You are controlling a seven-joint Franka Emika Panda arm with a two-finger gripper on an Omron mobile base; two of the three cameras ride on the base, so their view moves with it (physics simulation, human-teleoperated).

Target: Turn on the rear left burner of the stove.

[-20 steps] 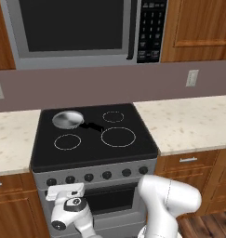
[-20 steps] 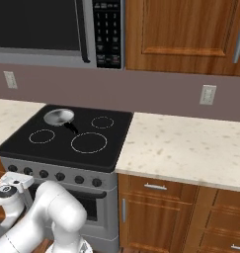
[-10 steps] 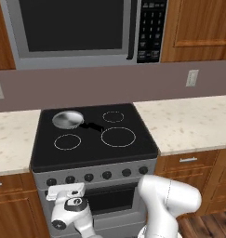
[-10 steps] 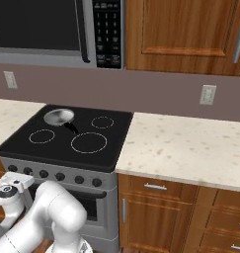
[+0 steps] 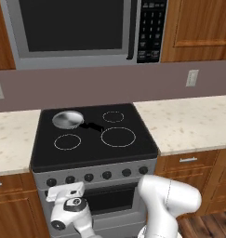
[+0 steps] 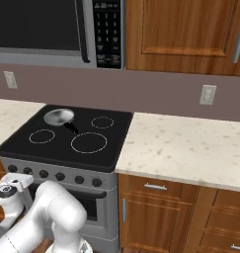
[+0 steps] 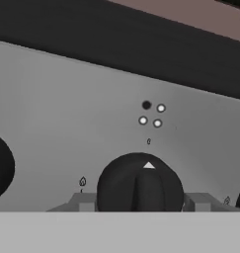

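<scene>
My claw (image 7: 140,201) sits low in front of the stove (image 5: 96,173), right up against its grey control panel (image 7: 67,113). In the hand view a black knob (image 7: 140,185) stands between my two fingertips (image 7: 83,201), one tip on each side of it and close to its rim; I cannot tell whether they press on it or just flank it, so I cannot tell whether the claw is clamped. A small white triangle (image 7: 148,165) on the knob points up at a little mark on the panel, and above that is a cluster of four dots (image 7: 152,114), one dark and three white. A small flame sign (image 7: 82,182) shows to the left of the knob. Part of another black knob (image 7: 2,167) shows at the left edge. In the left base view my hand (image 5: 68,209) hangs below the left end of the knob row (image 5: 96,176), in front of the oven door (image 5: 112,201). In the right base view the hand (image 6: 8,190) is at the lower left, just under the leftmost knobs. The rear left burner (image 5: 68,119) is at the back left of the black glass top, well above and behind my hand, and a small silver pan (image 6: 59,116) sits on it with its dark handle (image 5: 94,126) pointing toward the big ring (image 5: 118,136). A microwave (image 5: 82,30) hangs above the stove, and pale counter (image 6: 190,148) runs off to the right.
</scene>
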